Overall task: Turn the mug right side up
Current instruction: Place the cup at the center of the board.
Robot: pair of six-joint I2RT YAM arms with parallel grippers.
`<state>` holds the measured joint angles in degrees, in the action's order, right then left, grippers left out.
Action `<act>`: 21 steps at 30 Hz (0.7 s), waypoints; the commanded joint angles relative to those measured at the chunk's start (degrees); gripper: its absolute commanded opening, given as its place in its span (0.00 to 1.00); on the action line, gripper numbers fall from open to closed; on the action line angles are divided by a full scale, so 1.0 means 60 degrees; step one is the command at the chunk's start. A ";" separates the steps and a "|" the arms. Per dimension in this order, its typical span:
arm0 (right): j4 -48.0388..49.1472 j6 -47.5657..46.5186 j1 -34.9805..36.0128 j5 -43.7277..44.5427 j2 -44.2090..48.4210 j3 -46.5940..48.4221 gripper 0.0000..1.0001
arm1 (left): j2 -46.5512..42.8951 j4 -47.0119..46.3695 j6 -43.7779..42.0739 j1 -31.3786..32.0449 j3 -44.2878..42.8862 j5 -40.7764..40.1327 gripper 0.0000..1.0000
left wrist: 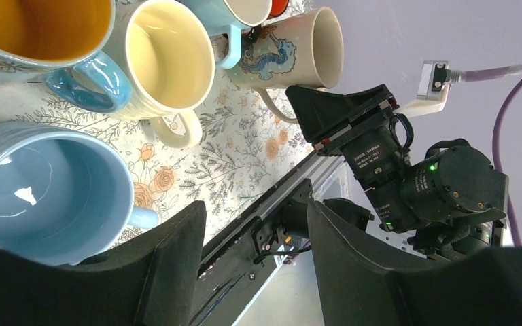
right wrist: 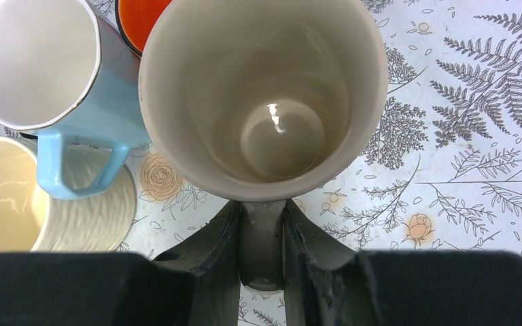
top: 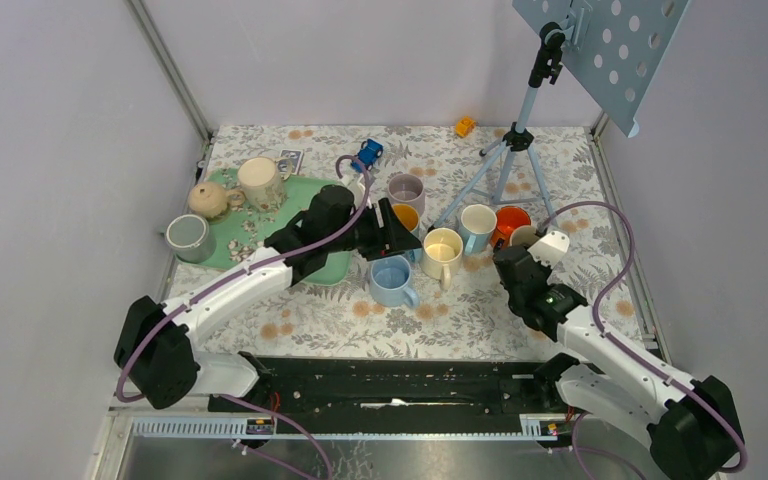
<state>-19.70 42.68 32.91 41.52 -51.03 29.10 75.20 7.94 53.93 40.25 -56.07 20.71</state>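
The mug [right wrist: 265,95] is tall and beige with a dragon picture [left wrist: 266,54] on its side. It is upright, its open mouth facing the right wrist camera, and I cannot tell whether it touches the table. My right gripper [right wrist: 263,210] is shut on the mug's handle [right wrist: 262,244], seen from the top at the right of the mug cluster [top: 523,258]. The mug's rim [top: 526,236] shows just beyond it. My left gripper [left wrist: 255,217] stands open and holds nothing, hovering over the middle of the table [top: 392,240] beside a light blue mug [top: 392,280].
Close to the held mug stand upright mugs: orange [top: 511,220], blue-and-white [top: 478,225], cream [top: 442,250], yellow-lined [top: 406,218], purple [top: 406,190]. A green tray [top: 305,195] with a teapot [top: 208,199] lies at the left. A tripod [top: 505,160] stands behind.
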 commanded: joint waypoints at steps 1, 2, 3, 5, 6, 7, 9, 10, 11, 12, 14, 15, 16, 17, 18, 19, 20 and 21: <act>0.0112 -0.0108 -0.0124 0.0772 -0.0225 0.0141 0.08 | -0.0381 -0.0168 -0.0185 -0.0120 0.0016 0.0165 0.61; 0.0143 -0.0097 -0.0125 0.0756 -0.0219 0.0115 0.11 | -0.0396 -0.0167 -0.0194 -0.0128 0.0015 0.0166 0.61; 0.0161 -0.0094 -0.0127 0.0692 -0.0213 0.0103 0.14 | -0.0390 -0.0167 -0.0205 -0.0131 0.0015 0.0189 0.61; 0.0176 -0.0071 -0.0137 0.0574 -0.0157 0.0088 0.24 | -0.0390 -0.0167 -0.0200 -0.0164 0.0027 0.0189 0.61; 0.0164 -0.0052 -0.0132 0.0512 -0.0135 0.0095 0.28 | -0.0402 -0.0160 -0.0187 -0.0168 0.0029 0.0193 0.61; 0.0149 -0.0045 -0.0130 0.0477 -0.0094 0.0095 0.32 | -0.0413 -0.0173 -0.0193 -0.0171 0.0037 0.0194 0.61; 0.0103 -0.0035 -0.0133 0.0385 0.0012 0.0117 0.39 | -0.0429 -0.0175 -0.0185 -0.0180 0.0029 0.0189 0.61; 0.0067 -0.0017 -0.0133 0.0345 0.0040 0.0134 0.42 | -0.0433 -0.0168 -0.0192 -0.0187 0.0037 0.0177 0.61; 0.0020 -0.0007 -0.0137 0.0317 0.0093 0.0151 0.45 | -0.0433 -0.0176 -0.0188 -0.0187 0.0030 0.0168 0.61; -0.0026 0.0012 -0.0138 0.0280 0.0139 0.0173 0.48 | -0.0448 -0.0181 -0.0174 -0.0177 0.0039 0.0170 0.61; -0.0090 0.0027 -0.0127 0.0224 0.0228 0.0180 0.53 | -0.0442 -0.0182 -0.0178 -0.0185 0.0033 0.0174 0.61; -0.0117 0.0042 -0.0123 0.0199 0.0274 0.0199 0.56 | -0.0435 -0.0182 -0.0175 -0.0182 0.0032 0.0168 0.62; -0.0162 0.0048 -0.0129 0.0174 0.0316 0.0208 0.58 | -0.0441 -0.0191 -0.0162 -0.0187 0.0030 0.0163 0.61; -0.0227 0.0078 -0.0135 0.0145 0.0360 0.0239 0.60 | -0.0434 -0.0188 -0.0169 -0.0197 0.0016 0.0166 0.61; -0.0282 0.0098 -0.0137 0.0132 0.0404 0.0274 0.63 | -0.0450 -0.0175 -0.0172 -0.0198 0.0002 0.0156 0.61; -0.0340 0.0084 -0.0134 0.0096 0.0449 0.0302 0.66 | -0.0450 -0.0157 -0.0171 -0.0191 -0.0011 0.0145 0.62; -0.0399 0.0080 -0.0135 0.0064 0.0492 0.0336 0.70 | -0.0456 -0.0129 -0.0187 -0.0192 -0.0027 0.0127 0.62; -0.0461 0.0096 -0.0132 0.0040 0.0541 0.0390 0.73 | -0.0462 -0.0109 -0.0185 -0.0201 -0.0036 0.0123 0.62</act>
<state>-20.73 42.48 32.45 41.01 -49.19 29.12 74.59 8.16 53.78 39.42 -55.81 21.04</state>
